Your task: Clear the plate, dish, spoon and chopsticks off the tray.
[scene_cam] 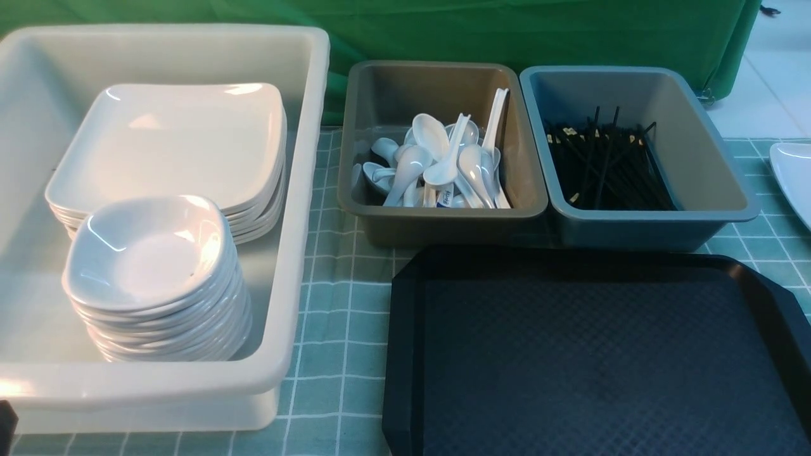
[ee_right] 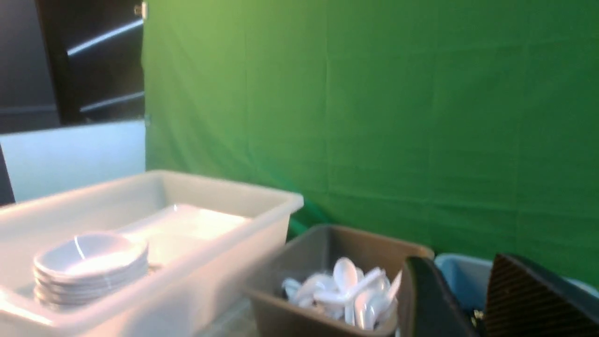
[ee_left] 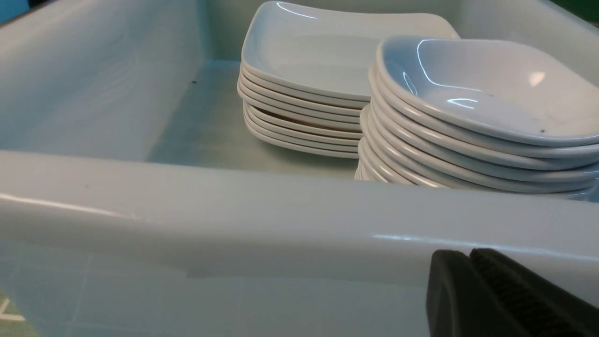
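The left gripper [ee_left: 470,281] is sitting with its jaws pressed together, empty, just outside the near wall of the white tub [ee_left: 281,220] holding stacked plates [ee_left: 318,61] and dishes [ee_left: 486,98]. The right gripper [ee_right: 468,299] is standing partly parted, holding nothing, in front of the brown spoon bin [ee_right: 327,243]. The black tray [scene_cam: 595,354] is lying bare at the tablecloth's near right edge.

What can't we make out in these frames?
- Tray: near and right edges cut off in the front view.
- White object at the front view's right edge: mostly cropped, so it cannot be identified.
- Right gripper: right wrist view is blurred, fingertips out of focus.
- Grey bin: hidden behind the gripper fingers there.
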You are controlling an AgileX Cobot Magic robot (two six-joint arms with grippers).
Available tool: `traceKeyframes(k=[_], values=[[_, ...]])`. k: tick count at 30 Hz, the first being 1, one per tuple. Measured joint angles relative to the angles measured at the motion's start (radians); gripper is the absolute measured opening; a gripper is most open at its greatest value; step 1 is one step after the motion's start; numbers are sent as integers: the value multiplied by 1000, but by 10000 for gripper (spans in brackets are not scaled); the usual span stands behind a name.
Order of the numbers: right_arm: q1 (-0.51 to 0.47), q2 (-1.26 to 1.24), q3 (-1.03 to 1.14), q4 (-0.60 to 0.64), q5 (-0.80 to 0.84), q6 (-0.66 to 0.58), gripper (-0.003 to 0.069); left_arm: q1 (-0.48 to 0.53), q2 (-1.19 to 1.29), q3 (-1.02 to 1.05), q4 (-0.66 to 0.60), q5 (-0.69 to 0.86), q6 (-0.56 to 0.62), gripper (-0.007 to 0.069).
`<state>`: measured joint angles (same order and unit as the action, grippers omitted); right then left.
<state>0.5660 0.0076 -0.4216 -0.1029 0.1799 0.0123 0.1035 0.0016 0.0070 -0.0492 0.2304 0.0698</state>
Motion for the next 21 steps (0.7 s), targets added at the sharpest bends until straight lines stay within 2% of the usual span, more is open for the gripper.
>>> traceKeyframes(k=[2, 4, 10, 11, 12, 16, 21], values=[[-8, -3, 36, 0, 0, -20, 240, 0, 0, 0, 0, 0, 0, 13], [-69, -8, 94, 0, 1, -46, 240, 0, 0, 0, 0, 0, 0, 13], [-459, -8, 341, -1, -5, -54, 241, 0, 0, 0, 0, 0, 0, 13], [-459, -8, 350, -1, -5, -54, 241, 0, 0, 0, 0, 0, 0, 13], [-519, -7, 405, -1, 5, -51, 241, 0, 0, 0, 1, 1, 0, 13], [-567, -7, 429, -1, 68, -42, 241, 0, 0, 0, 1, 0, 0, 13], [-567, -8, 429, -1, 67, -22, 241, 0, 0, 0, 1, 0, 0, 13]])
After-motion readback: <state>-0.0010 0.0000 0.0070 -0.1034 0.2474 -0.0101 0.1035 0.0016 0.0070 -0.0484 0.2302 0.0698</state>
